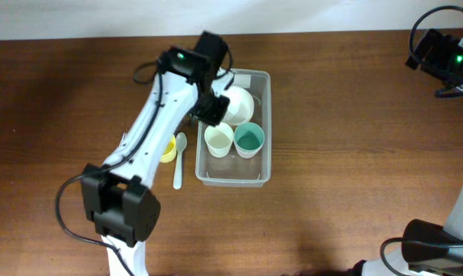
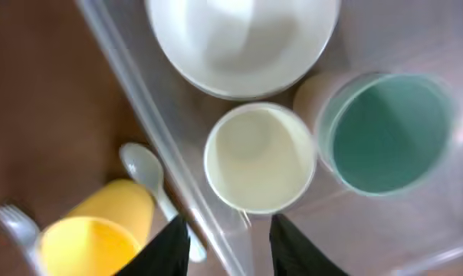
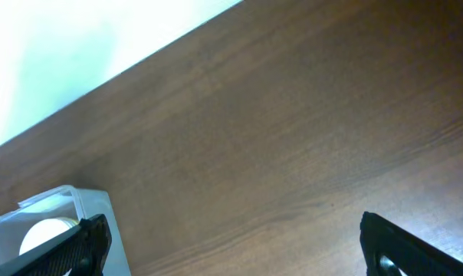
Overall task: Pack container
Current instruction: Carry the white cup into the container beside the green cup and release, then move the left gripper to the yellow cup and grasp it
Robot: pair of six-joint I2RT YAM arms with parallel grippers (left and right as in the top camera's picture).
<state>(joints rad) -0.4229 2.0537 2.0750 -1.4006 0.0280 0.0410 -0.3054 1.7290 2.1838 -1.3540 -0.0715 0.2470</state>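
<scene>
**Container lies right below the left gripper, loose pieces beside its left wall**

The container (image 1: 267, 130) stands at the middle of the brown table (image 1: 354, 153). Its long axis runs away from the robot, and its left long wall passes straight under the left gripper (image 2: 228, 249). That gripper hovers with jaws parted and nothing between them, 1 finger to each side of the wall. The right gripper (image 3: 239, 257) is spread wide and empty too. It hangs well apart over bare wood, with only a corner of the container in its view, so the left arm is clearly the nearer one.

Counted from largest down:
- 1 container
- 1 white bowl (image 1: 239, 102), inside at the far end
- 3 cups: a cream cup (image 1: 218, 140) and a teal cup (image 1: 248, 139) side by side inside, and a yellow cup (image 2: 93, 238) outside
- 1 pale spoon (image 1: 178, 161), outside
- 1 thing that looks like a fork (image 2: 9, 221), at the edge of the left wrist view and too blurred to be sure

My judgement is that the coming move turns on the yellow cup and spoon. Both lie just beside the left wall on the outer side, so the reach is short and away from the container
</scene>
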